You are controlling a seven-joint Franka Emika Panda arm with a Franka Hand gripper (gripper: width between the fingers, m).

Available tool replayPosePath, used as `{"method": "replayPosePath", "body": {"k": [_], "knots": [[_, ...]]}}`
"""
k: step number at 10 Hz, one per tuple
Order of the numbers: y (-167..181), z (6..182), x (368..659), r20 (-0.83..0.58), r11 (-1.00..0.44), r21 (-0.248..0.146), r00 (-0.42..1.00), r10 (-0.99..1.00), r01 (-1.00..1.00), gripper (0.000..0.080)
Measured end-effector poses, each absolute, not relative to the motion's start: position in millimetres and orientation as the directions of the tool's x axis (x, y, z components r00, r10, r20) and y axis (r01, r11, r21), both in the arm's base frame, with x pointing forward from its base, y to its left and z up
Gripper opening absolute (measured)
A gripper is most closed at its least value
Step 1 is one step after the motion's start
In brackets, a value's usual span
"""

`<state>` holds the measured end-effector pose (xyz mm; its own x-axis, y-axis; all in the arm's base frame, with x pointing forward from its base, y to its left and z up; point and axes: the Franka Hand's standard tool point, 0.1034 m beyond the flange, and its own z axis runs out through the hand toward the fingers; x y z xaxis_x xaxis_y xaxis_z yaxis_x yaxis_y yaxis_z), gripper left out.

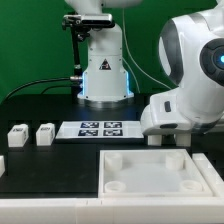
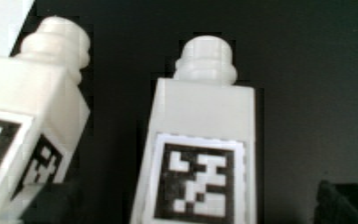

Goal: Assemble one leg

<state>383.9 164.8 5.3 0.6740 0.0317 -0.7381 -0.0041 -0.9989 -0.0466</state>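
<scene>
Where the dark table (image 1: 40, 165) runs toward the exterior view's left, two small white blocks sit side by side with a gap between them: the right-hand leg (image 1: 45, 133) and, further toward that left, the left-hand leg (image 1: 17, 135). Just to the exterior view's right of them the marker board (image 1: 100, 128) lies flat, and the robot base (image 1: 103, 75) rises on its far side. Nearer the camera, toward the exterior view's right, the large white panel (image 1: 155, 172) lies flat with round holes at its corners. The arm (image 1: 195, 70) looms above the far edge of that panel, and the tool (image 1: 165, 138) hangs low beneath it. Its fingers are too small and blurred for me to tell whether they are open or closed.

The wrist view shows two legs up close against the dark table: the central leg (image 2: 202, 140) and the side leg (image 2: 25, 120). They are apart, and the side one is angled slightly against the other. Each has a rounded peg at one end and a black-and-white tag on its face. Whether these are the same pair seen in the exterior view cannot be told.
</scene>
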Motion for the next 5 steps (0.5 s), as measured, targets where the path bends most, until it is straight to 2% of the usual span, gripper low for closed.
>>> {"method": "replayPosePath", "body": {"k": [4, 5], "knots": [[161.9, 3.3, 377.7, -0.746, -0.999, -0.045, 0.666, 0.031, -0.004, 0.0649], [162.2, 3.3, 377.7, -0.746, -0.999, -0.045, 0.666, 0.031, -0.003, 0.0519]]}}
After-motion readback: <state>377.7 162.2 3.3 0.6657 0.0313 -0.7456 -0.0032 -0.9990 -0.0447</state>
